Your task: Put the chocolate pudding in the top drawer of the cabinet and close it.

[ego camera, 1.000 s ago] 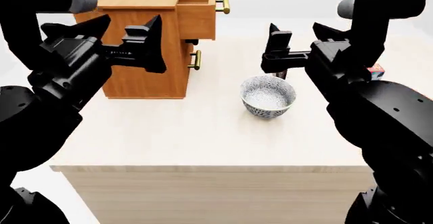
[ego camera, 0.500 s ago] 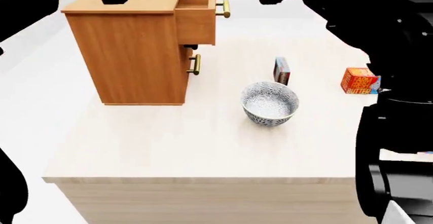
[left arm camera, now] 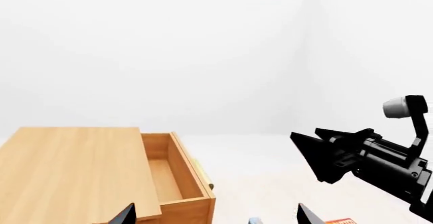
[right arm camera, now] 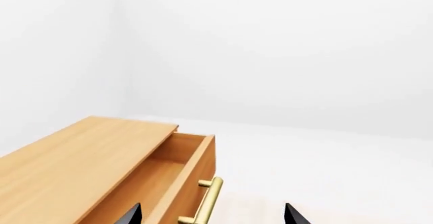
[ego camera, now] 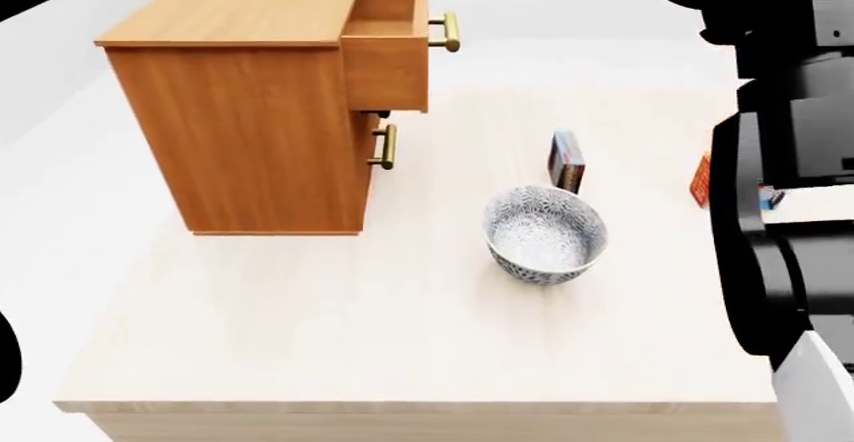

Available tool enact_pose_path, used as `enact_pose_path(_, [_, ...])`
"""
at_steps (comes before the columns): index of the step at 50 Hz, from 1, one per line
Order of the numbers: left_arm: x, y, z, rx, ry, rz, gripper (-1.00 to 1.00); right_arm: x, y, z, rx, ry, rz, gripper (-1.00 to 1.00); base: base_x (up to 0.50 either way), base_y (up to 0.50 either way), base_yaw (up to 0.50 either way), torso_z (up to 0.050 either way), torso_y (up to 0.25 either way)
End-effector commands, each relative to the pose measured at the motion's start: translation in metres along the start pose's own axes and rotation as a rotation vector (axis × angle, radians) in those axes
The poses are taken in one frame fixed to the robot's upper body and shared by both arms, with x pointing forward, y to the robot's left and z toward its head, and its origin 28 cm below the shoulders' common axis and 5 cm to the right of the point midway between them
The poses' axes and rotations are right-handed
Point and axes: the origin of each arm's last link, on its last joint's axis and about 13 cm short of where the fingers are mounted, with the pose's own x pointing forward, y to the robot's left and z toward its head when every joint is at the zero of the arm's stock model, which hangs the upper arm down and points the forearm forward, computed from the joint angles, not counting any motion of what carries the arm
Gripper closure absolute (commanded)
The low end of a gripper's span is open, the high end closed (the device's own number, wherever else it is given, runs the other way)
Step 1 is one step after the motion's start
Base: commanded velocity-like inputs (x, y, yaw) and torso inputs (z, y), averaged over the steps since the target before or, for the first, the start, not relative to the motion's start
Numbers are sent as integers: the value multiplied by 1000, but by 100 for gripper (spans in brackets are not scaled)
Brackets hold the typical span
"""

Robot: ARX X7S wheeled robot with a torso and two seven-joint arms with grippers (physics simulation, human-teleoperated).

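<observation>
The cabinet [ego camera: 240,112] stands at the table's back left. Its top drawer [ego camera: 390,47] is pulled out, brass handle [ego camera: 445,32] facing right. The drawer's inside [left arm camera: 166,176] shows bare wood. The chocolate pudding [ego camera: 566,162] stands on edge behind the patterned bowl, right of the cabinet. Both grippers are raised above the head view. My left gripper [left arm camera: 215,219] is open and empty, high over the cabinet's top. My right gripper [right arm camera: 213,218] is open and empty, high above the drawer handle [right arm camera: 208,198]. Only the fingertips show in each wrist view.
A patterned bowl [ego camera: 545,234] sits mid-table in front of the pudding. An orange butter box [ego camera: 699,180] is half hidden behind my right arm [ego camera: 781,212]. A lower drawer handle [ego camera: 387,146] juts out. The right arm also shows in the left wrist view [left arm camera: 365,155].
Both grippers have lifted up and out of the head view, uncovering the pudding. The head view has shifted, so the cabinet and bowl sit lower in it.
</observation>
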Motion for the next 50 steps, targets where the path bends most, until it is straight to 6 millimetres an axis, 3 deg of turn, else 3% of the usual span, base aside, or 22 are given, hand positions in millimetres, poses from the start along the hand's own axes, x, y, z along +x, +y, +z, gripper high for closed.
enact_pose_path(1, [5, 0, 1, -1, 9, -9, -100, 8, -3, 7, -17, 6, -2, -100, 250, 35, 0, 0, 0])
enact_pose_path(50, [-1, -4, 5, 13, 3, -16, -100, 11, 8, 15, -16, 23, 46, -100, 266, 49, 0, 0, 0])
